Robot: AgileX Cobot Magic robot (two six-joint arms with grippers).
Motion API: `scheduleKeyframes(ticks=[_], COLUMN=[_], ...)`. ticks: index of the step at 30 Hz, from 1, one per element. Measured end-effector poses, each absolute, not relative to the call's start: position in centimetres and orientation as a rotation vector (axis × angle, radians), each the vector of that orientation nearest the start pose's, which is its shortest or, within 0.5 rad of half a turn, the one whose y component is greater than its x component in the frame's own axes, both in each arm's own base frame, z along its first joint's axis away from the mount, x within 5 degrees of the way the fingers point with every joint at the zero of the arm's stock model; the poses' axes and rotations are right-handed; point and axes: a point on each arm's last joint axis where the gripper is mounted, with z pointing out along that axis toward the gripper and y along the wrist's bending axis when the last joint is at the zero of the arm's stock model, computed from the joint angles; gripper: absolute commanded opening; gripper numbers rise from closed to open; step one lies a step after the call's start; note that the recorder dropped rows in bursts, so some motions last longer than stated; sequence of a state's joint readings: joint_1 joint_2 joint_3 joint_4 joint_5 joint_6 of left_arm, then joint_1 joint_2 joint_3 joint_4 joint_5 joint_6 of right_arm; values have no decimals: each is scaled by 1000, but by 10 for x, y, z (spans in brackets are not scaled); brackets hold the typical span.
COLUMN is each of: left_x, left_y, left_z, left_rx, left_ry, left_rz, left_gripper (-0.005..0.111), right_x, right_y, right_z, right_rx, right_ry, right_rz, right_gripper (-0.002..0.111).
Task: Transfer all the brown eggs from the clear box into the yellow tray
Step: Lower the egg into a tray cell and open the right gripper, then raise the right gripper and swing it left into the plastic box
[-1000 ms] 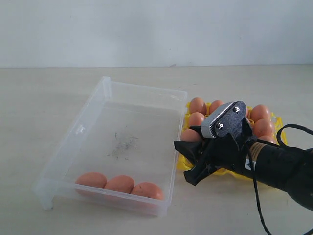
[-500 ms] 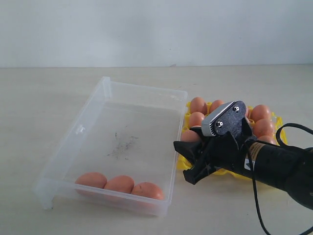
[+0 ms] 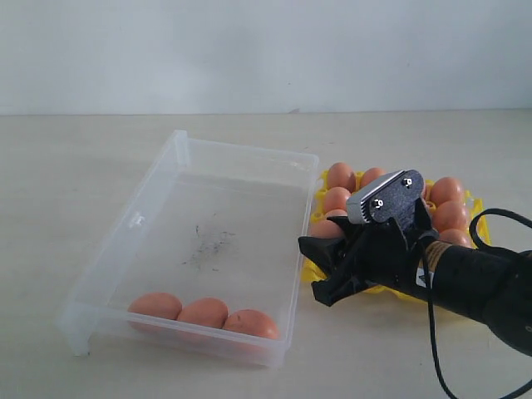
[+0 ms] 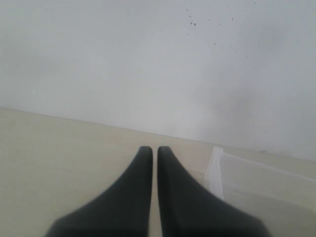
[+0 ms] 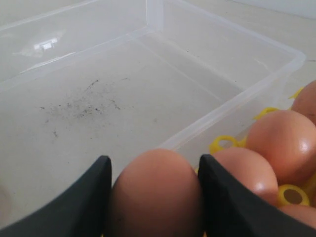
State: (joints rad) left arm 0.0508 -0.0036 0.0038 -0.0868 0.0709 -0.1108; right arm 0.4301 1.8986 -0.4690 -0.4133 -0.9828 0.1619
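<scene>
Right gripper (image 3: 322, 268), black-fingered, sits over the lower-left corner of the bright yellow plastic egg tray (image 3: 319, 180), right of centre in the exterior view. Against a second ago it has barely moved; nothing else has moved. Its fingers pinch one smooth brown egg (image 5: 155, 197) from both sides. Other brown eggs (image 3: 337, 176) fill the tray's cups. Three eggs (image 3: 204, 312) lie along the lower wall of the large clear plastic box (image 3: 249, 160), left of centre. Left gripper (image 4: 154, 149): fingers pressed together, empty.
</scene>
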Motion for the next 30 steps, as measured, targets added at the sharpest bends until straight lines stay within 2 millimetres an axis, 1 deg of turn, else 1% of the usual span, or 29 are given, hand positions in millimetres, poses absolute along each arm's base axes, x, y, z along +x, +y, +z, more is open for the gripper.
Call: scheduleKeyframes(ticks=[9,11,15,16,27,29,30], left_x=[56,56,56,56,56,56,56], left_y=[2,2,2,2,2,2,2], left_z=[206,206,206,206,206,206,206], left_rx=[-188,-188,-188,-188,-188,-188,-188], left_ry=[1544,1544,1544,1544,1544,1544,1544], left_rz=[-121,-121,-121,-121,-121,-121,-121], left_gripper=[4,4,4,4,4,4,4], right_x=[246,246,246,246,246,246,246], right_y=[146,146,146,146,146,145,145], right_z=[105,105,105,105,105,110,118], right_rx=[-709,-707,-712,-715,-692,-685,-672], right_ry=[1863,1864,1865,1865,1884,1874,1856], right_rz=[568,570,570,571,578,573,578], right_gripper=[45,49,65,66,66,66,66])
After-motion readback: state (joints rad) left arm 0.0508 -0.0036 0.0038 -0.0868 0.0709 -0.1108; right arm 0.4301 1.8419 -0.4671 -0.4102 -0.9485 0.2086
